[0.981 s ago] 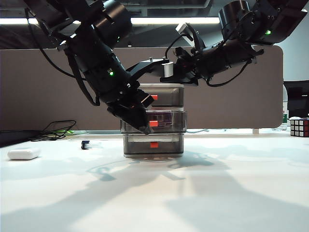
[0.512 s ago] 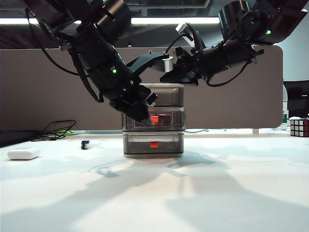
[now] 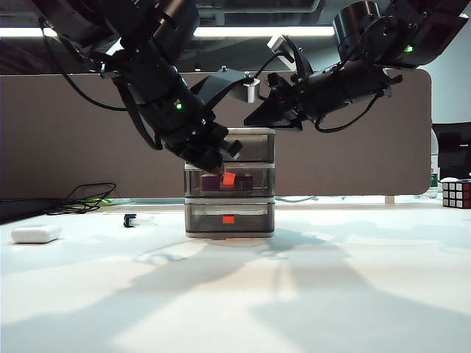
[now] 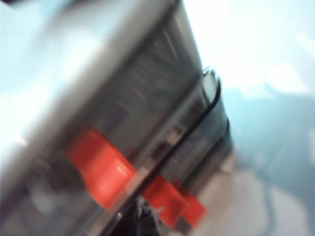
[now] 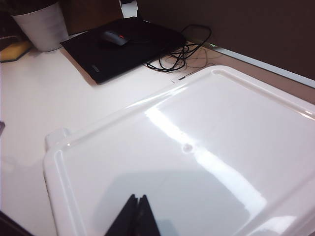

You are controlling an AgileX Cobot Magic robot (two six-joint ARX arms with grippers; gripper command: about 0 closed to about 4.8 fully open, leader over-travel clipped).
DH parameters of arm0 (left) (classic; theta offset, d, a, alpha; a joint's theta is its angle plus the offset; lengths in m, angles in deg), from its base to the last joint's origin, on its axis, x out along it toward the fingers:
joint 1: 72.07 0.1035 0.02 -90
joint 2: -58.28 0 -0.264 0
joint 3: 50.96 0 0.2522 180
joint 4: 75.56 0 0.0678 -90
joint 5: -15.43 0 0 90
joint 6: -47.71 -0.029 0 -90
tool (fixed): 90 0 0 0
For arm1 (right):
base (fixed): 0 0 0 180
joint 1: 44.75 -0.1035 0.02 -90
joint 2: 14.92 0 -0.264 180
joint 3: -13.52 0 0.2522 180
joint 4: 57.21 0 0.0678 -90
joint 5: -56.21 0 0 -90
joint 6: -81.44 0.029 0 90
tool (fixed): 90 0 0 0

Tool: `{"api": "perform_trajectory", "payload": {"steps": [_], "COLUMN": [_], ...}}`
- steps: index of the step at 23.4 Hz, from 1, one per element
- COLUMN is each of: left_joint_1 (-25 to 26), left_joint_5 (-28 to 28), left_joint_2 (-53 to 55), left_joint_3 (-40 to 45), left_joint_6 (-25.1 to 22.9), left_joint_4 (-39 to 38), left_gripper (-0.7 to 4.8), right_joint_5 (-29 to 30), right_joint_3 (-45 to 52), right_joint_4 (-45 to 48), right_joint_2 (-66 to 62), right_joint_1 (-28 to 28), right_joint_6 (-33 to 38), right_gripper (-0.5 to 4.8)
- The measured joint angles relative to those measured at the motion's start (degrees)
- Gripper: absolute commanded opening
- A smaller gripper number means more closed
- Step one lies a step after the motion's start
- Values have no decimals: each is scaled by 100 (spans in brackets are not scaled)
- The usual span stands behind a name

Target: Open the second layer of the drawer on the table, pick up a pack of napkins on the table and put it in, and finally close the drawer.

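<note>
White table [image 3: 353, 294] holds the drawer [image 3: 229, 184]; my closed left gripper [image 3: 215, 166] pushes its second layer [image 3: 229, 180], while my closed, empty right gripper [image 5: 138, 216] steadies the top.

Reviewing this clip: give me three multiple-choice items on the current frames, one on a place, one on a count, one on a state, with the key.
1. Where is the left gripper?
A. at the middle drawer's red-orange tab
B. on the drawer unit's lid
C. down on the table by the white case

2. How many red-orange tabs show on the drawer unit in the exterior view?
A. one
B. two
C. four

3. How do the right gripper's fingers stand?
A. wide open
B. shut together
C. shut on a napkin pack

Key: 1 A, its tip meets the second layer of the drawer; 2 B, middle and bottom tabs show; 3 B, the right wrist view shows the fingers touching above the lid.
</note>
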Motion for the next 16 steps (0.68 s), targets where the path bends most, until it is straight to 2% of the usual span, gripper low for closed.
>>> {"api": "perform_trajectory", "payload": {"steps": [1,5,9,13,16], "left_joint_1": [0,-9,-74,-76,-76], "left_joint_5": [94,186,772,824,846], "left_joint_2": [15,107,-48,-798,-2037], "left_joint_3": [-9,-26,39,343,1067], "left_joint_6": [0,-2,-181,-201,164], "left_joint_4": [249,339,195,210,358], "left_gripper": [-5,-5,-5,-5,-5], "right_joint_5": [0,-68,26,-52,-186], "right_joint_3": [0,-2,-2,11,83], "right_joint_4": [-22,-74,-107,-269,-857], "right_joint_2": [0,7,9,109,697], "right_joint_1": [0,0,0,2,52], "right_joint_6": [-66,-155,-256,-262,-433], "right_gripper": [-4,-5,-4,-5,-5]}}
